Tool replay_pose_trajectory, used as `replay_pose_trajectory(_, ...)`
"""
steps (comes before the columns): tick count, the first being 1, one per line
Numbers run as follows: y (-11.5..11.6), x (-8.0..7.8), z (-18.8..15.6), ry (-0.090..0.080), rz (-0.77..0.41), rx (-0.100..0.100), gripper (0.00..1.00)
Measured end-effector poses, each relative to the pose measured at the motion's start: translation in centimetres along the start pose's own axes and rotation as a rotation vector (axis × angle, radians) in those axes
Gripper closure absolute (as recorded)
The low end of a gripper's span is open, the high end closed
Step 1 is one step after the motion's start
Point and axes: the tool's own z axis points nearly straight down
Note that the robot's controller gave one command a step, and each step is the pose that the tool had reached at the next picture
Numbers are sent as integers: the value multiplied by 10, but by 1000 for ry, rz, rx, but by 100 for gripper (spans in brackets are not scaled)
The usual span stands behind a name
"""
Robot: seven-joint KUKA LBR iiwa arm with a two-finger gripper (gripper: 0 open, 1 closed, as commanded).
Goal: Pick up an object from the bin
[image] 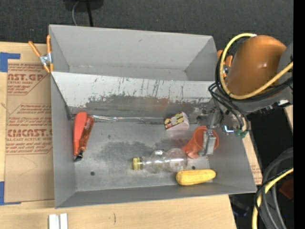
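Orange plastic is showing under me: a small orange cup (193, 147), seemingly tipped on its side, is lying near the right wall of the grey bin (119, 56). My end effector (208, 144) is hanging over the cup's right edge and overlapping it from this angle. I am unable to tell whether the end effector is open, closed, or gripping the cup. I am weighing the risks. The cup is round, so an off-centre pinch may be pushing it away toward the clear bottle (159, 162) or the yellow corn-shaped thing (195, 176) just below. The nearby wall is leaving little room, so I may be scraping it.
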Motion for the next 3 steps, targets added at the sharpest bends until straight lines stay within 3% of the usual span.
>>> replay_pose_trajectory(1, 0, -1, -5, -8, -1, 1, 0)
replay_pose_trajectory(2, -4, -5, 26, -16, -49, 2, 0)
replay_pose_trajectory(3, -14, -1, 156, -12, 46, -1, 100)
